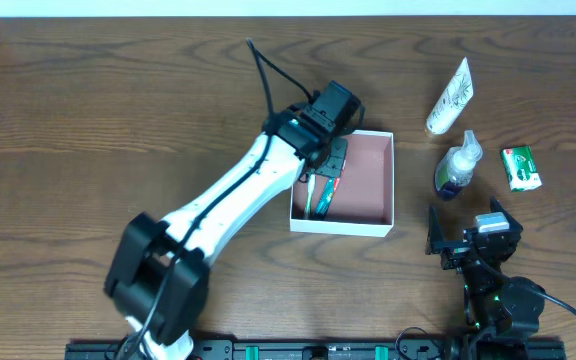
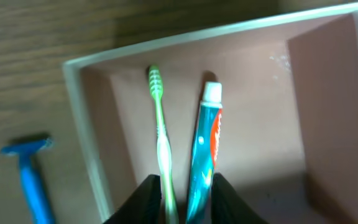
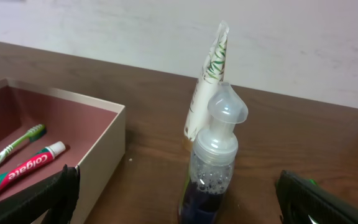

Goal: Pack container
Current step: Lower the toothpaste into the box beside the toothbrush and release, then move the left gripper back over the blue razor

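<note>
We see the brown wooden table [image 1: 88, 120] carrying everything. The white left arm [image 1: 238, 190] reaches in over the far left corner of the container [image 1: 348, 226]. This shallow square box with thin white walls and a dusty pink inside sits near the middle of the table.

The left claw [image 2: 185, 183] hangs over the container at its left side. Its two dark fingers are above a toothpaste tube and a toothbrush. They stand clear of these.

The right claw [image 3: 176, 186] waits to the right of the container, toward its near side. Its fingers are spread wide, with nothing gripped.

A white tube [image 1: 451, 95] with a green leaf print lies right of the container, level with its far edge. A clear pump bottle [image 1: 458, 165] with dark blue liquid stands just right of the container, nearer than the tube.

The toothpaste tube [image 2: 201, 155], teal and red with a white cap, lies on the container's floor. The green toothbrush [image 2: 160, 124] lies close beside it, nearly parallel.

A blue razor [image 2: 33, 180] lies on the table just outside one side wall of the container. A small green packet [image 1: 520, 167] lies farthest right of the container, past the bottle.
</note>
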